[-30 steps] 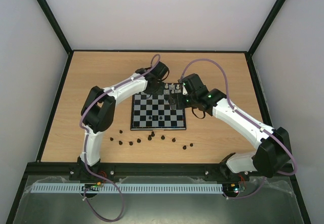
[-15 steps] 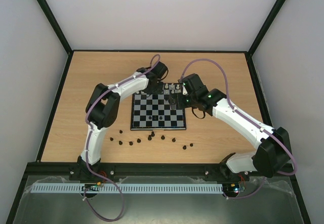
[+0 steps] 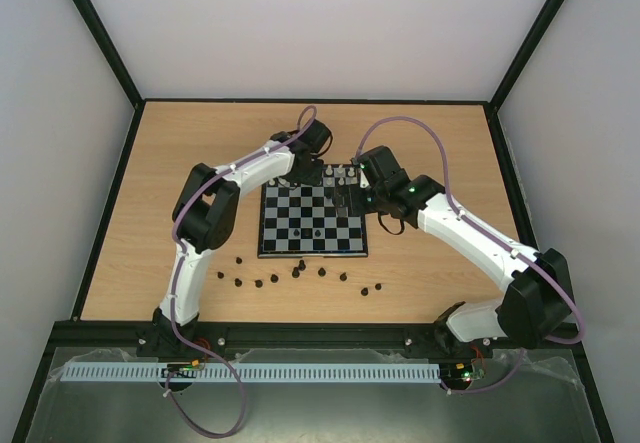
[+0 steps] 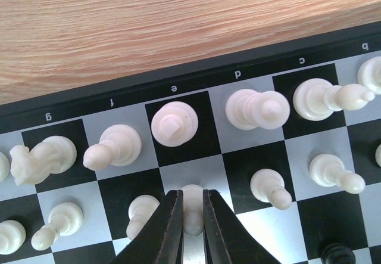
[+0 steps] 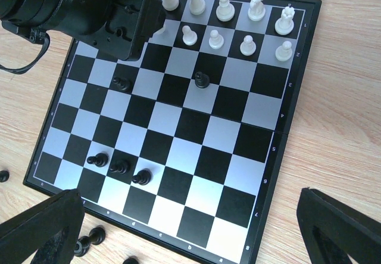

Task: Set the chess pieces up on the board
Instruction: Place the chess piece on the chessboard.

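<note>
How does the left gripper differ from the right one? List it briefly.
The left gripper is closed on a white pawn on the board; the right gripper is spread wide and holds nothing. The left gripper sits low among the white pieces by the lettered edge; the right gripper hangs higher, viewing almost the whole board. Both are over the board and have dark fingers.

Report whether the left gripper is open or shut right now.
Shut on a white pawn: in the left wrist view the left gripper has both fingers against it, no gap showing.
</note>
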